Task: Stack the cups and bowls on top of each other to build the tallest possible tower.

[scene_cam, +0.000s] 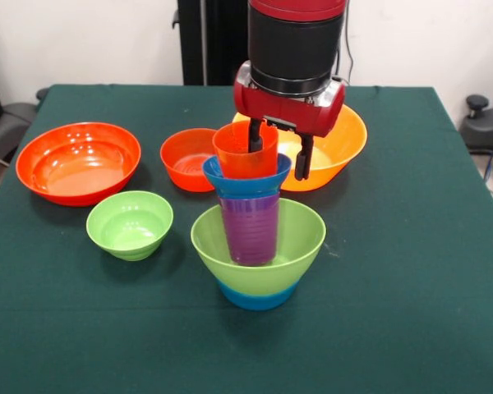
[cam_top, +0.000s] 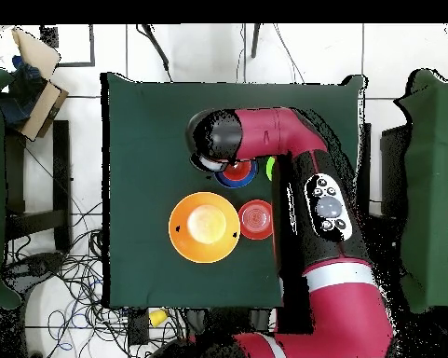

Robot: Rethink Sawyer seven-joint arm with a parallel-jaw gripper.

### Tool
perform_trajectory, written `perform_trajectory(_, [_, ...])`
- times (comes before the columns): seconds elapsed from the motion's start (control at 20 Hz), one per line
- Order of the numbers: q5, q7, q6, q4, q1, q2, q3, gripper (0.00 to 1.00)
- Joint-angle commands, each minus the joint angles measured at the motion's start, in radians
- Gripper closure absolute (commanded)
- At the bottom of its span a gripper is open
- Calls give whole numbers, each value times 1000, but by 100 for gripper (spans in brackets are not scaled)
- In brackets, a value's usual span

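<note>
The tower stands near the table's front in the front view: a light green bowl (scene_cam: 292, 238) nested on a light blue bowl (scene_cam: 259, 297). In it stands a purple cup (scene_cam: 251, 230), which carries a dark blue bowl (scene_cam: 245, 182) with an orange-red cup (scene_cam: 240, 154) in it. My gripper (scene_cam: 279, 152) is open at the top of the tower. One finger (scene_cam: 255, 136) reaches inside the orange-red cup and the other hangs outside its right wall. In the overhead view the arm's wrist hides the gripper, and only part of the dark blue bowl (cam_top: 237, 173) shows.
On the green table (scene_cam: 411, 246), a large red-orange bowl (scene_cam: 78, 162) sits at the left. A medium red-orange bowl (scene_cam: 185, 158) and a small light green bowl (scene_cam: 130, 224) are left of the tower. A large yellow-orange bowl (scene_cam: 345, 139) lies behind the gripper.
</note>
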Motion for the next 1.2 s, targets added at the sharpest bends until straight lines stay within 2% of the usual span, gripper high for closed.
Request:
perform_trajectory(0.05, [-25,-177,8,-3,-2,21,69,0])
perform_trajectory(0.5, [-24,-182,25,-18,-1,18,73,0])
perform_trajectory(0.9, [-35,-206,-22,-31,-13,21,96,0])
perform_trajectory(1.2, [-72,-198,-47,-48,-4,22,92,0])
